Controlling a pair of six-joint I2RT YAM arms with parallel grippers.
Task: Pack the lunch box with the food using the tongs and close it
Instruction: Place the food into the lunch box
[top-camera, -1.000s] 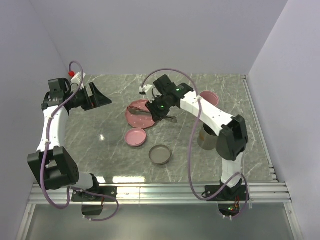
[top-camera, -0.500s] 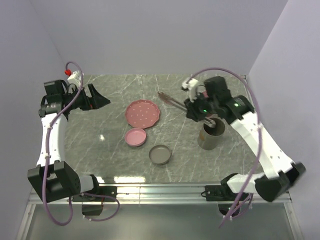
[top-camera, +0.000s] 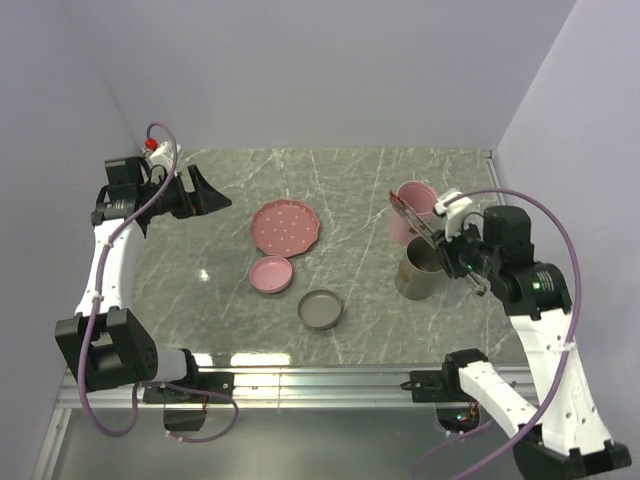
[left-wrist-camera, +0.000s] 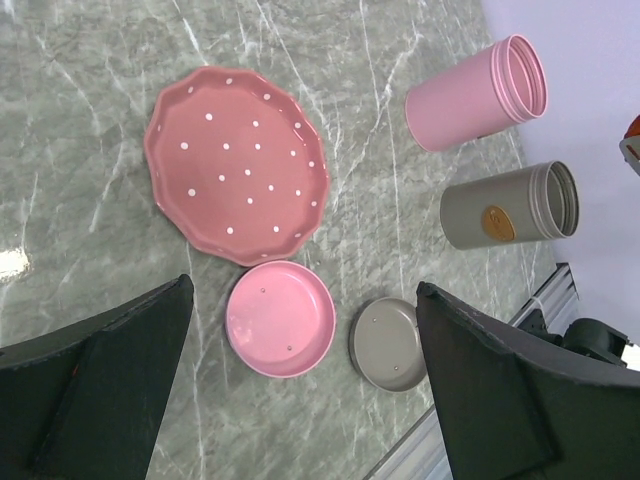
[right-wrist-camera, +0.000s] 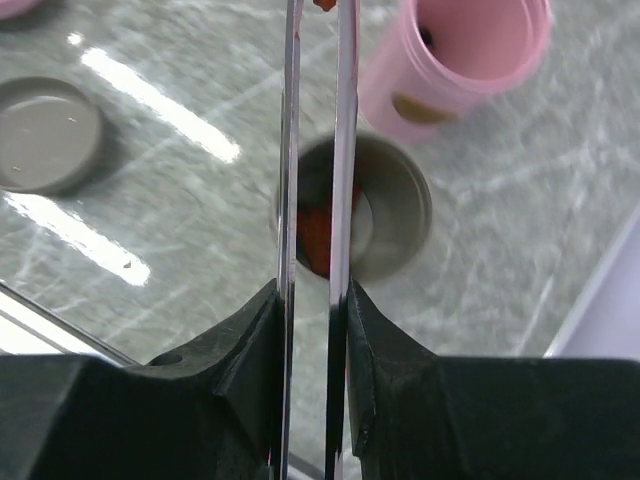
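Observation:
My right gripper (top-camera: 455, 252) (right-wrist-camera: 312, 300) is shut on the silver tongs (top-camera: 415, 222) (right-wrist-camera: 345, 150), whose two arms run nearly parallel over the olive-grey tub (top-camera: 420, 275) (right-wrist-camera: 395, 200). A red food piece (right-wrist-camera: 315, 232) lies inside that tub. A small red bit (right-wrist-camera: 325, 4) shows at the tong tips on the frame's top edge. The pink tub (top-camera: 415, 200) (right-wrist-camera: 465, 60) stands just behind, something dark inside it. The pink lid (top-camera: 271, 273) (left-wrist-camera: 280, 318) and grey lid (top-camera: 320, 309) (left-wrist-camera: 390, 343) lie upturned on the table. My left gripper (top-camera: 205, 190) (left-wrist-camera: 305, 290) hangs open, high at the left.
The flat pink dotted plate (top-camera: 287, 226) (left-wrist-camera: 235, 165) sits mid-table with nothing on it. The table's metal front rail (top-camera: 320, 380) runs along the near edge. Walls close in at the back and on both sides.
My right arm has swung from the dotted plate to the right, carrying the tongs to above the grey tub. The left arm shifted only slightly and stays open.

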